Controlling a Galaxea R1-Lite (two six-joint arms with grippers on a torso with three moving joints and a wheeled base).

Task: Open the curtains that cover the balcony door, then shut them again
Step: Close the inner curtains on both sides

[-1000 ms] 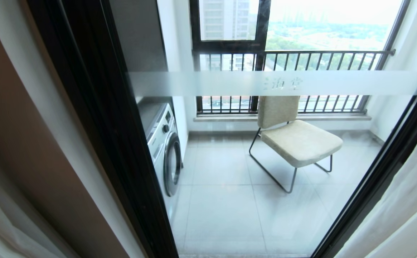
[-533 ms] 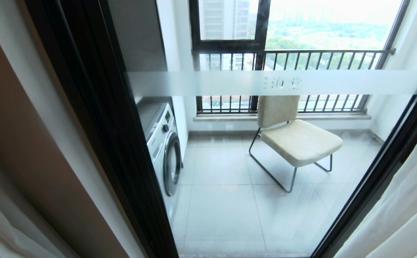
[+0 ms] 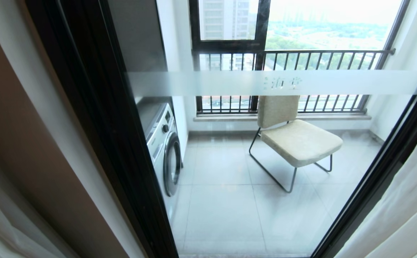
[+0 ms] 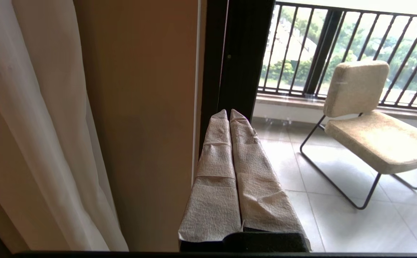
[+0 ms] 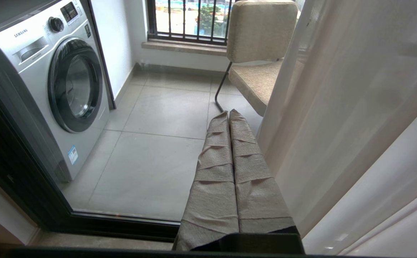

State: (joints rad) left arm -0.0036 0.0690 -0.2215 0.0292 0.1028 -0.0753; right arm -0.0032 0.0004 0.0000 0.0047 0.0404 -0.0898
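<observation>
Step now: the curtains look pulled open. The big glass balcony door with thick black frames and a frosted white band shows bare between them. My guess is that the opening part is done and the closing part comes next.

Curtains: the thin white curtain cloth hangs at both sides of the door. One part is by the right frame, and one part is by the left edge, next to a brown wall strip.

Left gripper: the left gripper with cloth-wrapped fingers has its fingers pressed together and holds nothing. It points at the door's black left frame. The white curtain hangs off to one side of it, near but not touching.

Right gripper: the right gripper with cloth-wrapped fingers also has its fingers together and is empty. The white curtain hangs just beside it. I cannot tell if they touch.

Next move: I think a gripper needs to spread its fingers, reach to the curtain's edge, pinch the cloth, and pull it across the glass.

Behind the glass: a silver washing machine with a round door and a beige padded chair on thin black legs.
</observation>
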